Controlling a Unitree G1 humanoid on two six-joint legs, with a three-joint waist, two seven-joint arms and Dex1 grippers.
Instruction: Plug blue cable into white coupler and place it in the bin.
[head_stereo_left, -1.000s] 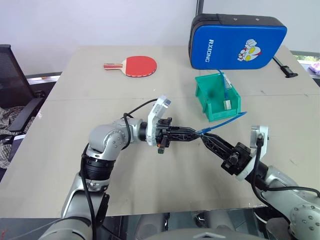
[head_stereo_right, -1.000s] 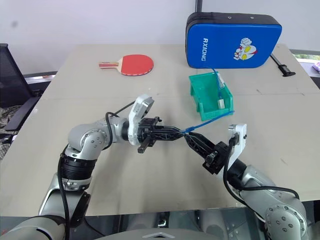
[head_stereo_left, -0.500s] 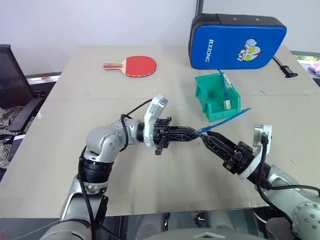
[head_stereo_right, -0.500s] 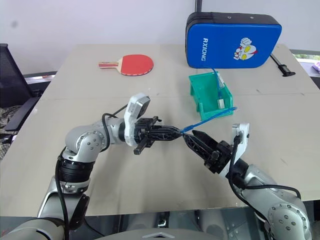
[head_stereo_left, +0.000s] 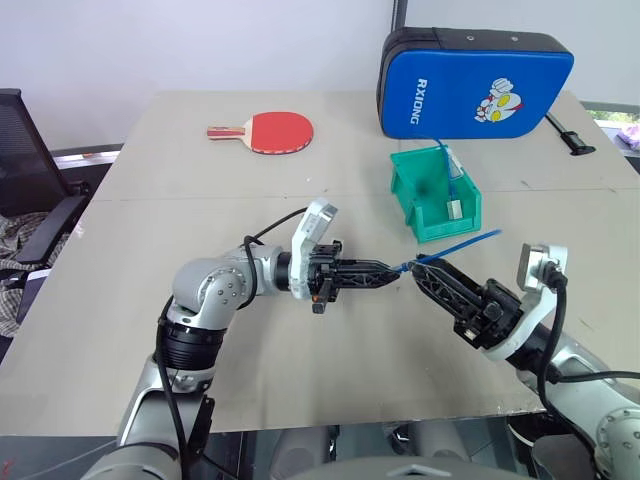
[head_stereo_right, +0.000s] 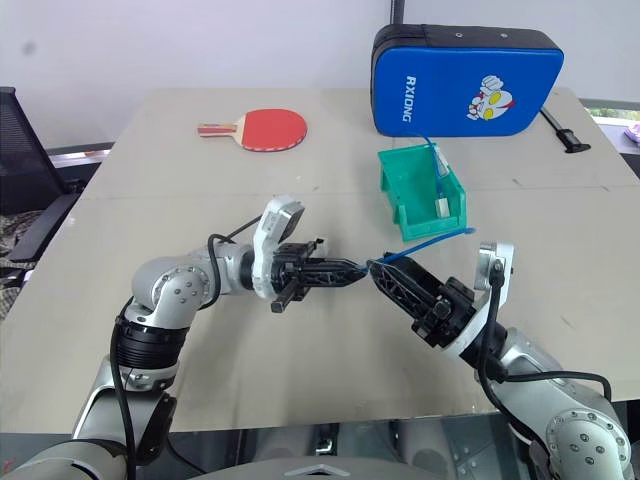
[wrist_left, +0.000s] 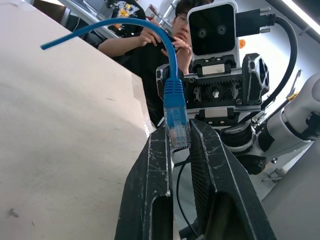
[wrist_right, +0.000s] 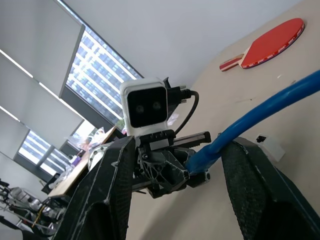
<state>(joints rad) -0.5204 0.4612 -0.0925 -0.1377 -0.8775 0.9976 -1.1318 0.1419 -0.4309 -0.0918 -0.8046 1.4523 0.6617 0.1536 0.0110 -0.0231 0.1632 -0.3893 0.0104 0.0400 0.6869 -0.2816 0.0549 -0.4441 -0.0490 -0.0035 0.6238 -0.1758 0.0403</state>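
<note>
My left gripper (head_stereo_left: 400, 267) is shut on the clear plug of the blue cable (head_stereo_left: 455, 245) and holds it above the table. The plug and its blue boot (wrist_left: 174, 100) stand up between the two fingers. From there the cable runs toward the green bin (head_stereo_left: 400, 160), and its free end hangs in the air. My right gripper (head_stereo_left: 420, 272) is open just past the plug, with one finger on each side of the cable (wrist_right: 260, 107). A small white block (head_stereo_left: 456, 208), seemingly the white coupler, lies inside the bin with a second blue cable.
A big blue padded case (head_stereo_left: 475, 85) stands behind the bin. A red paddle (head_stereo_left: 272, 131) lies at the far left of the table. A black chair (head_stereo_left: 25, 170) is off the left edge. A person (wrist_left: 145, 45) sits beyond the table.
My right gripper was shut on the cable beside the plug; it has opened and let go. My left gripper still holds the plug in the same place.
</note>
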